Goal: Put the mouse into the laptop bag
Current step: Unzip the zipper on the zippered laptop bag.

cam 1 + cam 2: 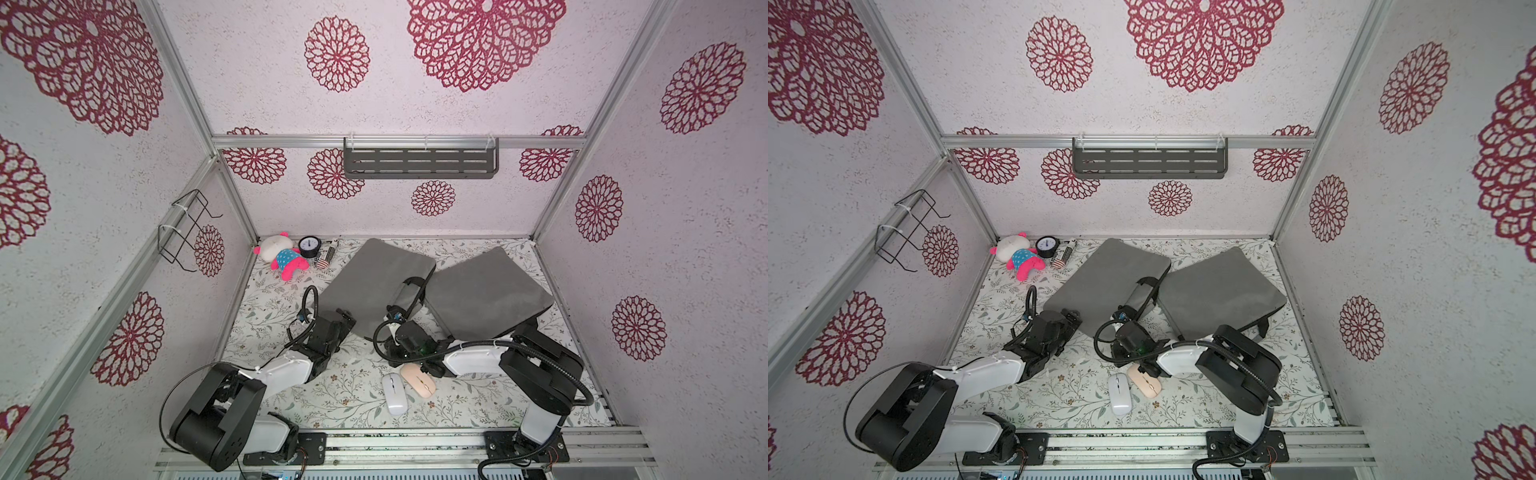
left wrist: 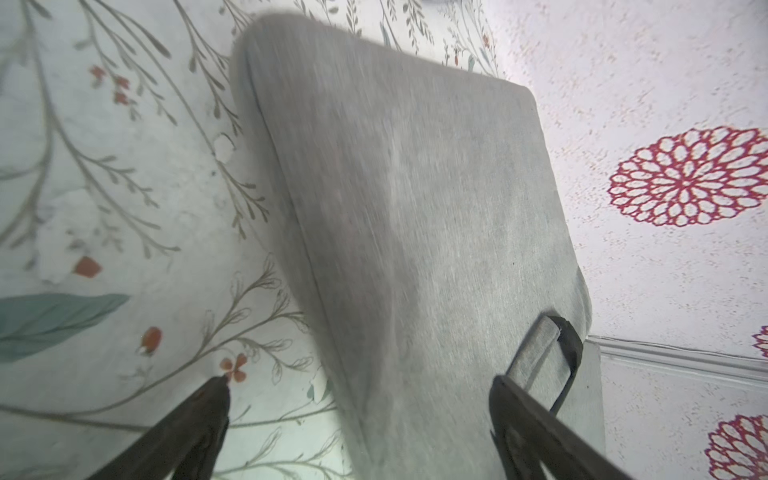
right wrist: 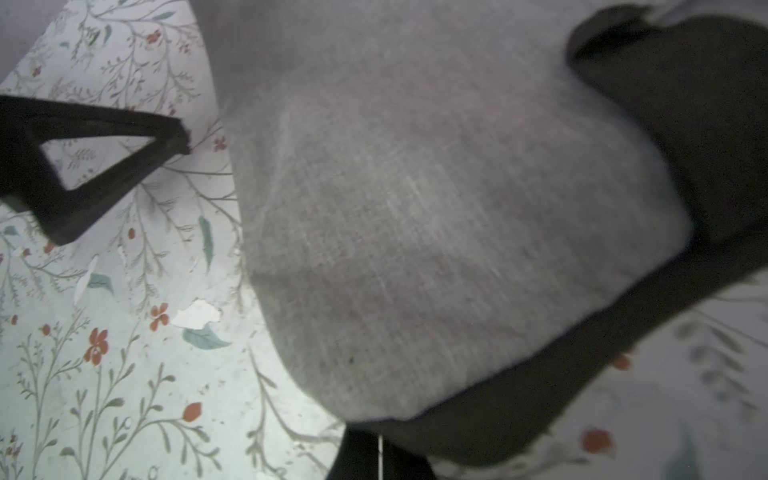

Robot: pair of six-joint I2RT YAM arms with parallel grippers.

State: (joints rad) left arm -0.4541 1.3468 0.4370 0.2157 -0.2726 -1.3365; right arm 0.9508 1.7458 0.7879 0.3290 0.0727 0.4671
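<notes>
In both top views you see the grey laptop bag (image 1: 374, 278) on the floral mat (image 1: 332, 395), with a second grey padded panel (image 1: 486, 295) beside it. The white mouse (image 1: 395, 394) and the beige mouse (image 1: 417, 380) lie just beside each other on the mat, outside the bag, on its side toward the arm bases. Your left gripper (image 1: 345, 319) sits at the bag's near-left edge, your right gripper (image 1: 395, 316) by the bag's handle (image 1: 409, 291).

In the left wrist view the fingers (image 2: 195, 428) stand wide apart with the bag's edge between them, not clamped on it.

In the right wrist view grey fabric and black trim fill much of the frame. The jaws are closed tight, and you cannot tell whether they pinch fabric.
</notes>
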